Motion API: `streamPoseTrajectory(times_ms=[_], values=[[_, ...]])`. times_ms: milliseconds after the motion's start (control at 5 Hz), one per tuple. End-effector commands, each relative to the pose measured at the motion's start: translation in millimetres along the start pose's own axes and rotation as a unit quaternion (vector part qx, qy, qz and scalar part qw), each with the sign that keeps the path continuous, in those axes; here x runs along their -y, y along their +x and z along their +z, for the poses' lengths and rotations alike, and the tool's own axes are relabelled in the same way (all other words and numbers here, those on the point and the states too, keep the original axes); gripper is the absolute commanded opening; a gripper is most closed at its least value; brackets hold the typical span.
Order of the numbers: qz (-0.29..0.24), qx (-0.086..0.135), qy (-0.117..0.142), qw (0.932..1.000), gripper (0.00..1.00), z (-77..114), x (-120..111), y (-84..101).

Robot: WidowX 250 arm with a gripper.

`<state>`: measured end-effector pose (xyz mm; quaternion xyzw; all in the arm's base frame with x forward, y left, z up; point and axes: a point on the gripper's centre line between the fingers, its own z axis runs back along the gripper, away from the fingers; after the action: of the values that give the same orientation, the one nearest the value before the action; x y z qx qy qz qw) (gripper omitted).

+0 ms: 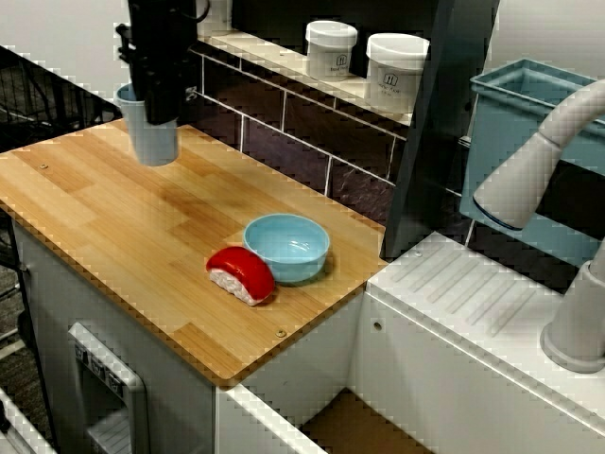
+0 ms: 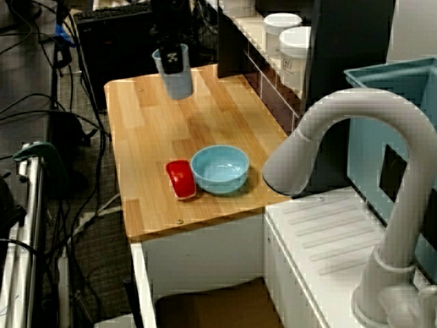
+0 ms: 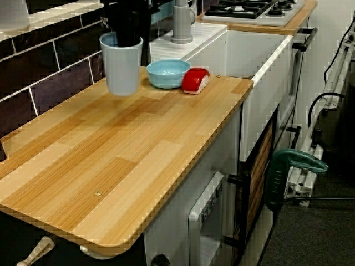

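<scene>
While the claw [image 1: 156, 106] is clamped onto the rim of the pale blue cup [image 1: 153, 144], over on the tiled-wall side of the counter [image 1: 113, 227], the blue bowl [image 1: 286, 248] and the red sushi toy [image 1: 241, 274] sit right beside each other, well apart from it. Can't tell if the cup's lifted.

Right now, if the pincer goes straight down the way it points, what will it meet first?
The pincer points down, shut on the cup, which seems to hang just above the counter. Straight down, the cup's base would meet bare wood first, I think; the bowl lies well aside.
</scene>
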<state>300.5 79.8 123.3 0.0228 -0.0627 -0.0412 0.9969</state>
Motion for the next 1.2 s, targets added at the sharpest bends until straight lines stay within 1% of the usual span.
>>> streamPoseTrajectory(times_ms=[0,400,800,1000], values=[[-0.011,0.007,0.016,0.9998,0.0,-4.1,15.8,20.5],[-0.016,-0.016,0.024,0.9995,0.0,-17.4,25.7,33.6],[-0.016,-0.031,0.03,0.9989,0.0,-27.9,27.8,39.9],[-0.01,-0.043,0.033,0.9985,0.0,-32.9,25.9,40.6]])
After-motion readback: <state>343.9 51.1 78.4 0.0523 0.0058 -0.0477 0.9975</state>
